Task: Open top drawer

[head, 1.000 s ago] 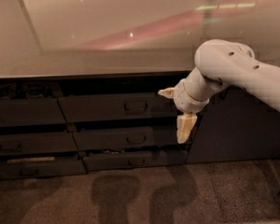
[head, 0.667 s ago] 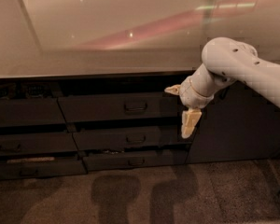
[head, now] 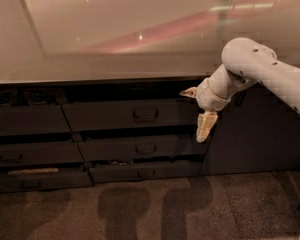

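Cream gripper [head: 193, 115], fingers [head: 206, 126] wide apart and empty, at right end of flat dark-grey top drawer [head: 105, 116].

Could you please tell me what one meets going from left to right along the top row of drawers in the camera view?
Left drawer → top drawer → gripper, open, in front of the top drawer's right end → cabinet door.

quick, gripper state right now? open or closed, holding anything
Gripper: jaws open, holding nothing, at the right end of the top drawer, to the right of its handle.
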You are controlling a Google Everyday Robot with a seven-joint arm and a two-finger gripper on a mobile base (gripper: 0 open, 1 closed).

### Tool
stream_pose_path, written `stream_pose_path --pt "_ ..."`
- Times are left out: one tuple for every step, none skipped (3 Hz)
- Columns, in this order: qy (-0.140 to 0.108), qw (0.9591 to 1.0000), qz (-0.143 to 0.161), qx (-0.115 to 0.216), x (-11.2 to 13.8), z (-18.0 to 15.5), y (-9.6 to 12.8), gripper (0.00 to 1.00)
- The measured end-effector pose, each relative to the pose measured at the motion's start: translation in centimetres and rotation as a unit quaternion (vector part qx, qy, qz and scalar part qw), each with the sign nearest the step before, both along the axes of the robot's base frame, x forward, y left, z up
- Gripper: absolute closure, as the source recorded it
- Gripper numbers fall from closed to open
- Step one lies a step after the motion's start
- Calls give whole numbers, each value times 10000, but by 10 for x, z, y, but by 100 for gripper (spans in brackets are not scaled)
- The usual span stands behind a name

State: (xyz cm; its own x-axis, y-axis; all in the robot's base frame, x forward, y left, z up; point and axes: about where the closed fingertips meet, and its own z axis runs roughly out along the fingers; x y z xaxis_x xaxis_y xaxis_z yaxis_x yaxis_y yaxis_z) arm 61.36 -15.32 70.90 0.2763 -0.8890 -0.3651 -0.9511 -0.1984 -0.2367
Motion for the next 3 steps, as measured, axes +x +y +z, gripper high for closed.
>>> stream_pose_path --pt "62 9998 75 150 0 -3 1 0" --pt "119 9974 356 608 -2 -6 4 0" --pt "115 9972 401 616 -2 -7 6 0"
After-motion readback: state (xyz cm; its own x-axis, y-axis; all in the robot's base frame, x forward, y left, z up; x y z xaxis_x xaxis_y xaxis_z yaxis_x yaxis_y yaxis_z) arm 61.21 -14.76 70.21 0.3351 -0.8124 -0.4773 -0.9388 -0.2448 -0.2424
